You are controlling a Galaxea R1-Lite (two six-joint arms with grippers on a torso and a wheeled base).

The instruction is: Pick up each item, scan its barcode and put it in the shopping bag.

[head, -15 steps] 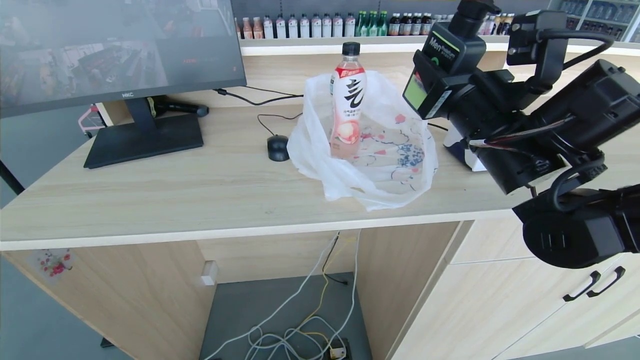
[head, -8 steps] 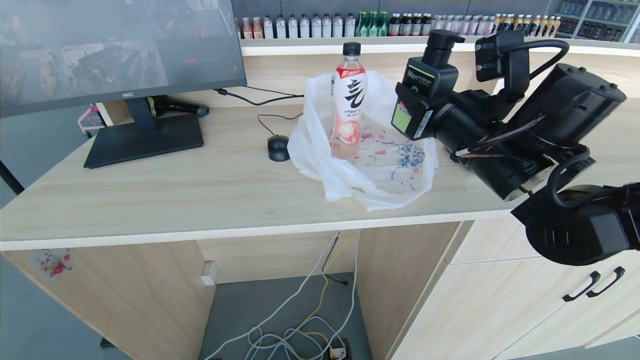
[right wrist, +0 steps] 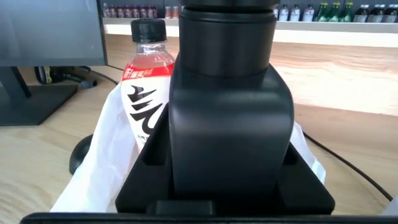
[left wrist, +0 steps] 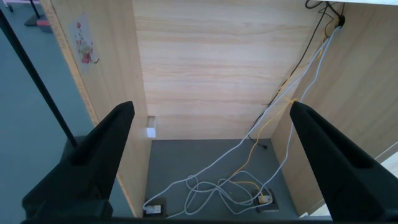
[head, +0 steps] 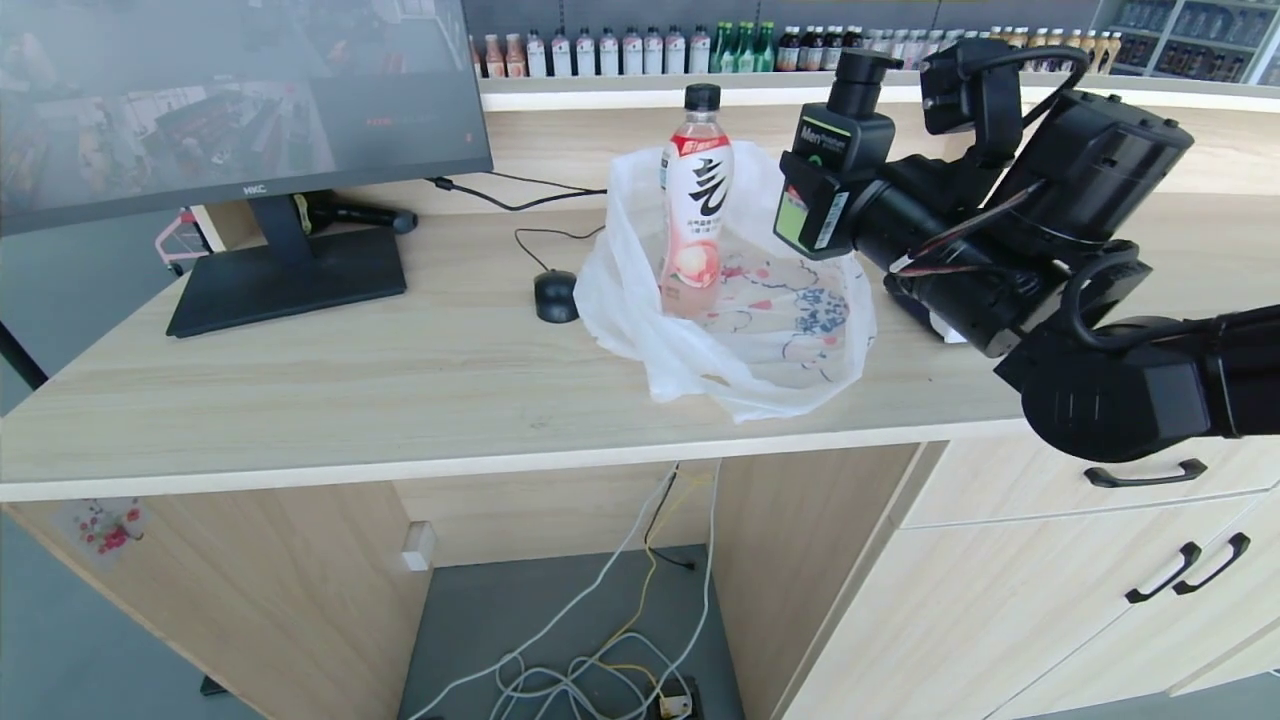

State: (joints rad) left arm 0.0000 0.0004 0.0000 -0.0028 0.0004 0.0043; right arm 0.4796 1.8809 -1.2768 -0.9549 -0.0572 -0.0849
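The black pump bottle (head: pixel 838 160), carrying a green-and-white label, sits upright, clamped in the right pincer (head: pixel 852 215) over the shopping bag's (head: pixel 780 335) right rim. A pink drink (head: pixel 695 200) with a black brush mark stands in the bag on the worktop (head: pixel 400 370). The left pincer (left wrist: pixel 211 109) hangs below, fingers apart.

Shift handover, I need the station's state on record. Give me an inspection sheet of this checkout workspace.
Surface: wooden counter, no spills seen.
Job's things: pink drink bottle upright in the white shopping bag; black bottle raised at the bag's right side.
Clutter: monitor, mouse, black handheld device behind the monitor stand.
Grippers: right gripper shut on the black bottle; left gripper open, below the counter.
Cables: mouse cable on the counter; loose cables on the floor beneath.
Surroundings: shelf of bottles behind.
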